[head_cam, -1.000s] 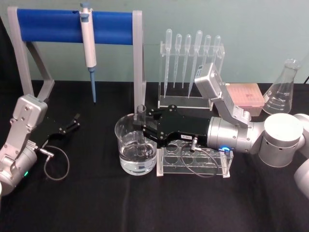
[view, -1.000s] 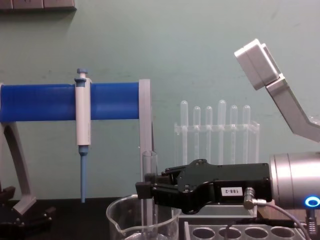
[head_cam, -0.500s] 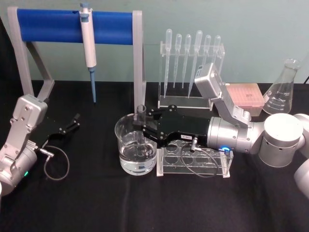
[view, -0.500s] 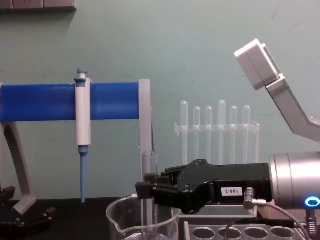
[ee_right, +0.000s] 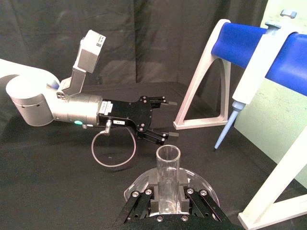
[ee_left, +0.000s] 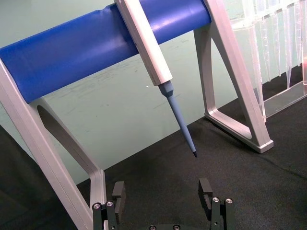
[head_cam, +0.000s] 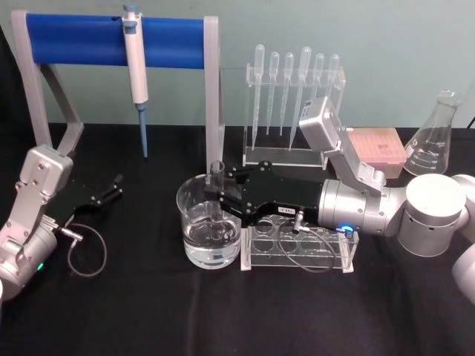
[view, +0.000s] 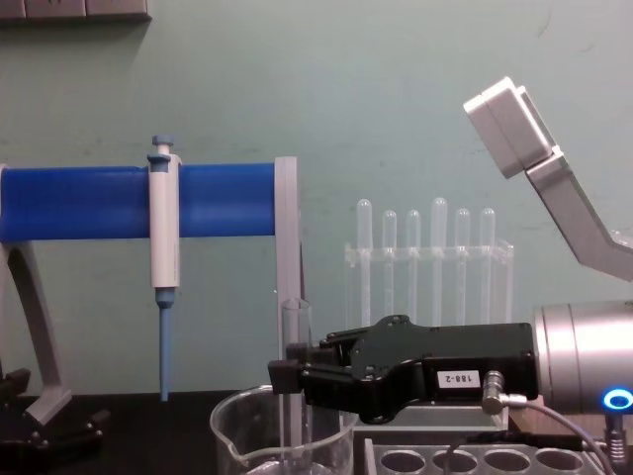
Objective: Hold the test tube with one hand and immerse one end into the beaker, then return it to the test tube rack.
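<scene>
A clear test tube (head_cam: 217, 172) stands upright with its lower end down inside the beaker (head_cam: 199, 237), which holds some clear liquid. My right gripper (head_cam: 220, 197) is shut on the test tube (view: 296, 327) just above the beaker rim (view: 237, 414); the right wrist view looks down the tube's open rim (ee_right: 168, 155) between the black fingers. How deep the tube's bottom sits in the liquid I cannot tell. My left gripper (head_cam: 111, 187) rests open on the black table at the left, holding nothing, its fingertips (ee_left: 206, 188) spread apart.
A clear tube rack (head_cam: 297, 248) sits right of the beaker under my right arm. Behind stand a blue-barred stand (head_cam: 111, 41) with a hanging blue-and-white pipette (head_cam: 136, 74), a rack of plastic pipettes (head_cam: 293, 104), a pink box (head_cam: 377, 147) and a conical flask (head_cam: 436, 137).
</scene>
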You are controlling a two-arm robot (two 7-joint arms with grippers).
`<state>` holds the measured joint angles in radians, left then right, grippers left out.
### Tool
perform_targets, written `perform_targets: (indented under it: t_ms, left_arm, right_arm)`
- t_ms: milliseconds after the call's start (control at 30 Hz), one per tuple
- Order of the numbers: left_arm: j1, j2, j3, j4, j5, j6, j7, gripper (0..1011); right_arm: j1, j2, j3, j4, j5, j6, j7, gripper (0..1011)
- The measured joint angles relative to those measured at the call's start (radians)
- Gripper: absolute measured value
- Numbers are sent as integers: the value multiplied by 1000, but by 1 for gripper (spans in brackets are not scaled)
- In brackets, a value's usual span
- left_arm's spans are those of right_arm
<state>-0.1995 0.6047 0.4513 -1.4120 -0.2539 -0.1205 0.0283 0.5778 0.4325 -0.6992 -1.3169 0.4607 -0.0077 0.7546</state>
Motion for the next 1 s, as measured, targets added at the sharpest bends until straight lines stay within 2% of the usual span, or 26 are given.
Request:
perform_targets:
  t_ms: [1000]
  left_arm:
    - [0, 0, 0, 0, 0, 0, 0, 1000]
  right_arm:
    - [0, 0, 0, 0, 0, 0, 0, 225]
